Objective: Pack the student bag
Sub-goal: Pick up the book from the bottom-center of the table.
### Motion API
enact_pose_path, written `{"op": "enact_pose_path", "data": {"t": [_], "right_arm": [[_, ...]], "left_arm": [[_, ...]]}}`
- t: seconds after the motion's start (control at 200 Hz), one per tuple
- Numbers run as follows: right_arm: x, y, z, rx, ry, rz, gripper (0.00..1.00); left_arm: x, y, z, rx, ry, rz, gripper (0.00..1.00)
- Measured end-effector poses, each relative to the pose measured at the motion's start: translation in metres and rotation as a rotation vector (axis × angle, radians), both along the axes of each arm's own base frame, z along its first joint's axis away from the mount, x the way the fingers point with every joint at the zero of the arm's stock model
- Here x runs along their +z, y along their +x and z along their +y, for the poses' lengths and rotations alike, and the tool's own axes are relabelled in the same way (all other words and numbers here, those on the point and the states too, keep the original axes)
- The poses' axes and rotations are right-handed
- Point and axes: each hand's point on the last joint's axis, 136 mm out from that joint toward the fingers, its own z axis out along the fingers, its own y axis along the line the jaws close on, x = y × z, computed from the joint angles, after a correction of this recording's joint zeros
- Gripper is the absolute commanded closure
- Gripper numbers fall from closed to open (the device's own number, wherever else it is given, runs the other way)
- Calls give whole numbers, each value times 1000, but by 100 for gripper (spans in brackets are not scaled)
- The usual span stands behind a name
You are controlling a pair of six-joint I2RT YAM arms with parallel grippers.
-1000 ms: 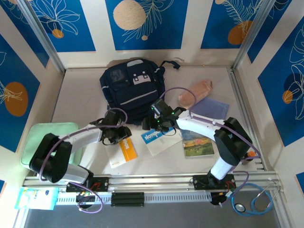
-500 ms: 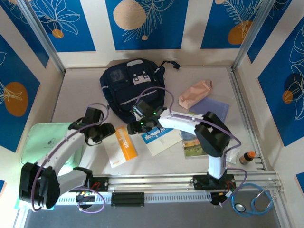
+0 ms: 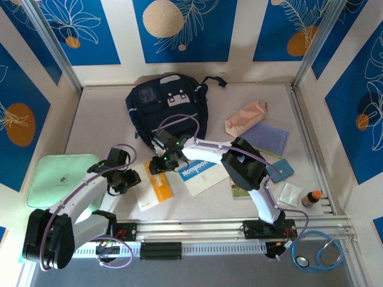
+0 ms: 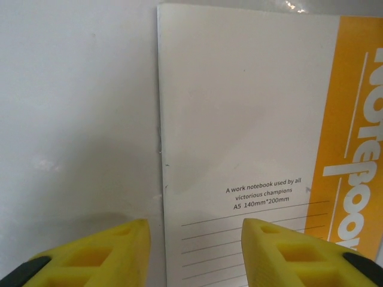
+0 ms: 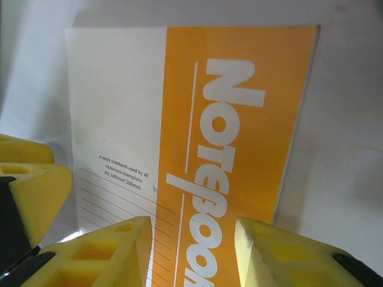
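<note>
one student bag (image 3: 167,110) sitting far-middle, two notebooks lying just in front, orange notebook (image 3: 154,190) and blue notebook (image 3: 200,179), left gripper (image 4: 194,239) and right gripper (image 5: 191,236) both hovering over the orange one, jaws gaping partway, empty, right gripper sliding further left than before

One student bag (image 3: 164,110), one orange notebook (image 3: 159,186), one blue notebook (image 3: 200,174), one pink pouch (image 3: 245,118), one bottle (image 3: 312,198), one stethoscope (image 3: 323,251).

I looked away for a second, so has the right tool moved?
Yes. The right tool has swung left, off the blue-lettered notebook and over the far end of the orange notebook.
</note>
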Motion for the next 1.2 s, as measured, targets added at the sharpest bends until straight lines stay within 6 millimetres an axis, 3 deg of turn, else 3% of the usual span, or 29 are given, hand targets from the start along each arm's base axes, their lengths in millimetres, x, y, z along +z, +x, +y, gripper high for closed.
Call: {"op": "enact_pose_path", "data": {"t": [0.24,0.4,0.68,0.855,1.06,1.201], "right_arm": [[-15,-5,-5,4,-35,35,58],[-14,-3,-4,1,-37,32,58],[-15,-3,-5,-2,-42,31,58],[-16,2,-10,-17,-57,33,59],[-16,9,-14,-36,-58,37,58],[-17,10,-16,-43,-72,35,62]], "left_arm": [[-9,-3,-2,-4,-13,22,57],[-12,-2,-5,-2,-23,29,55],[-12,-2,-6,3,-38,36,63],[3,0,-20,-31,-122,-1,63],[45,18,-42,-85,-248,-132,63],[47,21,-47,-97,-274,-139,64]]}}
